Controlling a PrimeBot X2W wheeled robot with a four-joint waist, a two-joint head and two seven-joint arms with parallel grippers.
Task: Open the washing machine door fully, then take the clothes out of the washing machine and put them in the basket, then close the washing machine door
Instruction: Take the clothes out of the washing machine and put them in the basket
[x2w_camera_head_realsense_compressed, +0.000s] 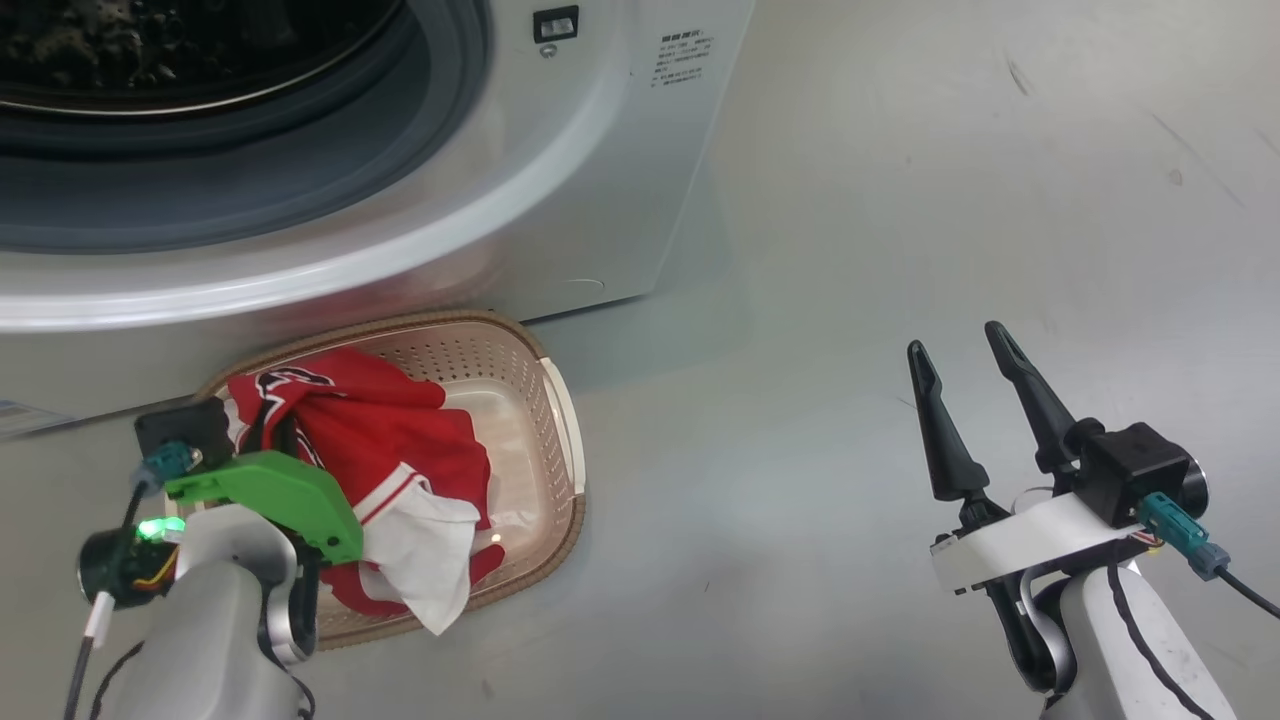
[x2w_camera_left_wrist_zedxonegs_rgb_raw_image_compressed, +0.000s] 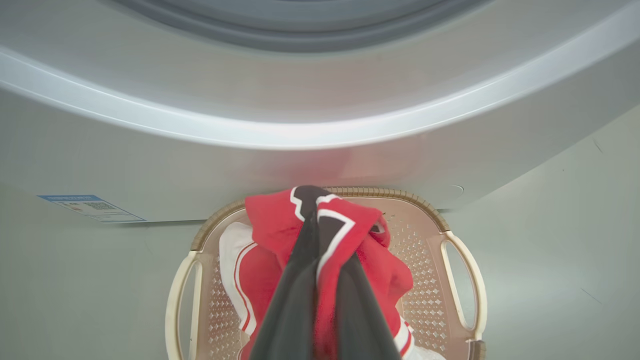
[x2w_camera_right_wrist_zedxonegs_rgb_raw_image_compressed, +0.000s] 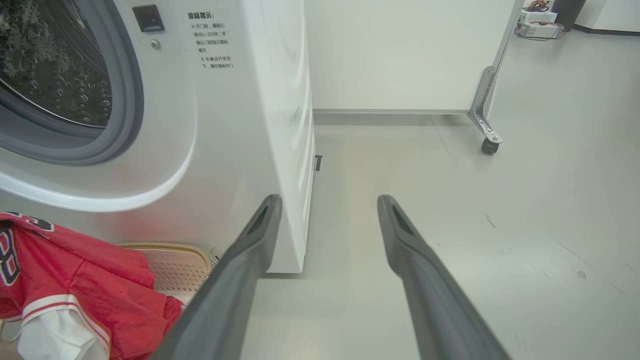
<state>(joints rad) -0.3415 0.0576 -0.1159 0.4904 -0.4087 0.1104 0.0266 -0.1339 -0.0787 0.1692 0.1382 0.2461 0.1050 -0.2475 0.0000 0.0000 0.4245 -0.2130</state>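
The clothes (x2w_camera_head_realsense_compressed: 400, 440) hang into the basket (x2w_camera_head_realsense_compressed: 470, 322), our left fingers (x2w_camera_left_wrist_zedxonegs_rgb_raw_image_compressed: 290, 310) clamped on them, right fingers (x2w_camera_head_realsense_compressed: 940, 430) wide, empty; door closing remains.

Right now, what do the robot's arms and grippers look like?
Both forearms are pale grey with black cables. The right gripper has two long, tapering dark fingers on a white bracket, beside a black camera block with a teal connector. The left gripper has the same dark fingers, but a green bracket and a green light.
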